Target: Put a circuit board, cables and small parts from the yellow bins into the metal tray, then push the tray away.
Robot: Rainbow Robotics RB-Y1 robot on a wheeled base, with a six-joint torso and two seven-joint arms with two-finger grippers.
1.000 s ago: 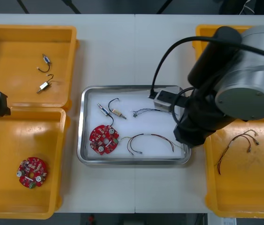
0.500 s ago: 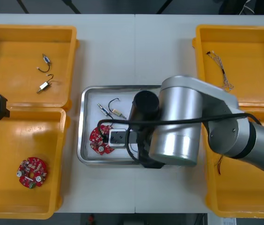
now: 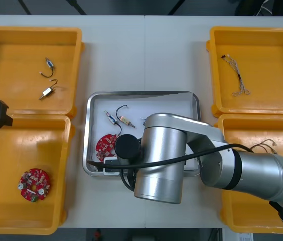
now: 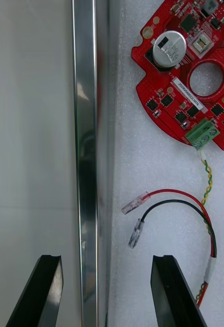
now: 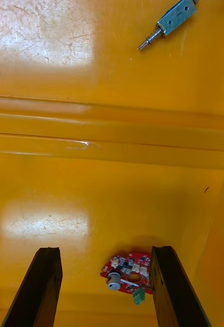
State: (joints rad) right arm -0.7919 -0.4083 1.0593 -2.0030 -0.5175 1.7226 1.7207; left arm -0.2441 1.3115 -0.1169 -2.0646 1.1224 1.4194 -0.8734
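Observation:
The metal tray point(image 3: 141, 94), white inside, sits between the yellow bins. It holds a red circuit board point(image 3: 106, 145), two small metal parts point(image 3: 113, 118) and cables. My right arm point(image 3: 156, 165) lies low across the tray's near side. My right gripper point(image 4: 106, 286) is open and straddles the tray's near rim point(image 4: 85, 153), with one finger over the table and the other over the white inside. Ahead of that finger lie a red and black cable point(image 4: 186, 202) and the circuit board point(image 4: 194, 76). My left gripper point(image 5: 106, 286) hangs open over the left bins.
The near left bin point(image 3: 1, 211) holds another circuit board point(image 3: 33, 184). Two small metal parts point(image 3: 48, 91) lie in the far left bin. A twisted cable point(image 3: 235, 75) is in the far right bin, and a red and yellow cable point(image 3: 265, 145) in the near right bin.
My right arm has swung from the tray's right side across it to its near left part, covering the cables. The left arm has stayed put.

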